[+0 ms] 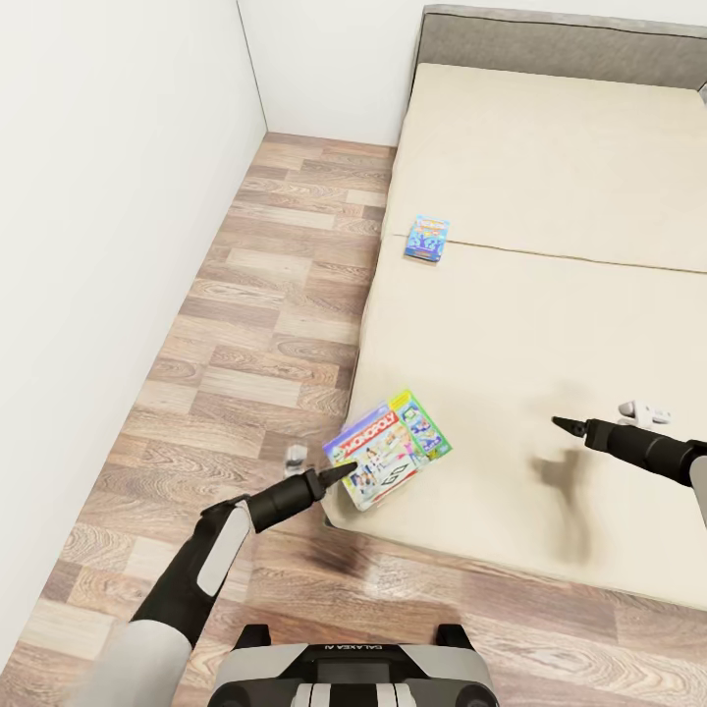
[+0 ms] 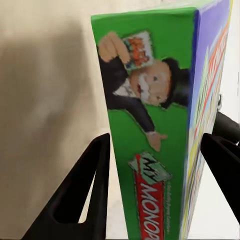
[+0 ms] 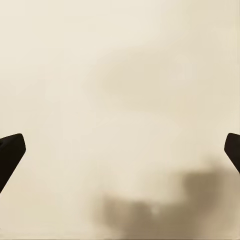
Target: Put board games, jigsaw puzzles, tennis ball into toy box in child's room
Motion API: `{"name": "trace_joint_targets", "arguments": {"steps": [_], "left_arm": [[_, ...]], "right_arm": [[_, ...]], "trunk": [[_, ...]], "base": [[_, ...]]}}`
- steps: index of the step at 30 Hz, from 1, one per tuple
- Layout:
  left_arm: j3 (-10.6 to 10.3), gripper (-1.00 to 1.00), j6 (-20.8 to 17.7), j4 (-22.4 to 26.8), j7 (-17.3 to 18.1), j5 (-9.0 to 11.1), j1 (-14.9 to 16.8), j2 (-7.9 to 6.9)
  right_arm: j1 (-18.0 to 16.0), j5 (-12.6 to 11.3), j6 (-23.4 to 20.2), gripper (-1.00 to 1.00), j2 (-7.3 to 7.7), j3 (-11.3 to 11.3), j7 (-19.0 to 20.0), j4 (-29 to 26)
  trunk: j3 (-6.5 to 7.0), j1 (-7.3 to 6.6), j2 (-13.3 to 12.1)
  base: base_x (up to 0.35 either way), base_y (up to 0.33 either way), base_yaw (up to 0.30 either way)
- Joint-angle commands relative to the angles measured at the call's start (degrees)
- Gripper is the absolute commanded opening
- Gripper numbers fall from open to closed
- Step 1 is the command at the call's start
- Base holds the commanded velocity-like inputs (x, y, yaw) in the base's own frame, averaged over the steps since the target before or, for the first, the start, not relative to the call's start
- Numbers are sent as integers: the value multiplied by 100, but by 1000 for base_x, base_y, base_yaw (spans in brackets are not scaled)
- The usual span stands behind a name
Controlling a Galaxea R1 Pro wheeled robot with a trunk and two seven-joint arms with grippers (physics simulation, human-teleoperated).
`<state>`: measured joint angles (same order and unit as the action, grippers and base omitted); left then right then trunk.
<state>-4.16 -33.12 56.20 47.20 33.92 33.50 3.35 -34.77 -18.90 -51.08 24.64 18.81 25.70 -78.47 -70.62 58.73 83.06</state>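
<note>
Left hand (image 2: 155, 165) fingers straddle green-edged board game (image 1: 390, 449), clamped | box at bed (image 1: 550, 324) corner | right hand (image 1: 562, 424) open, empty, farther

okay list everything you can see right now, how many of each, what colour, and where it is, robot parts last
Monopoly board game: one, green-edged with a colourful picture, at the near corner of the bed, between the left gripper's fingers.
Small board game: one, blue patterned, flat on the bed near its left edge, farther back.
Bed: one, beige mattress with a grey headboard, on the right.
Floor: wood planks, left of the bed.
Walls: white, on the left and behind.
Left gripper: one, black, fingers either side of the Monopoly box.
Right gripper: one, black, open over bare mattress.
</note>
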Motion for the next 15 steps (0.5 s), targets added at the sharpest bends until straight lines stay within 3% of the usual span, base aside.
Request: {"name": "trace_joint_targets", "arguments": {"steps": [1, 7, 15], "left_arm": [[3, -100, -38, 6, -4, 49, -3, 0], [102, -100, -326, 677, -175, 54, -802, -27], [361, -100, -508, 1358, -299, 50, -1358, -65]], "right_arm": [[-3, 21, -28, 100, 0, 9, 38, -2], [4, 31, -228, 100, 46, 12, 633, -57], [11, 44, -351, 100, 69, 16, 937, -123]], "trunk": [[-2, 0, 2], [-2, 0, 2], [-2, 0, 2]], "base": [[0, 0, 0], [0, 0, 0], [0, 0, 0]]}}
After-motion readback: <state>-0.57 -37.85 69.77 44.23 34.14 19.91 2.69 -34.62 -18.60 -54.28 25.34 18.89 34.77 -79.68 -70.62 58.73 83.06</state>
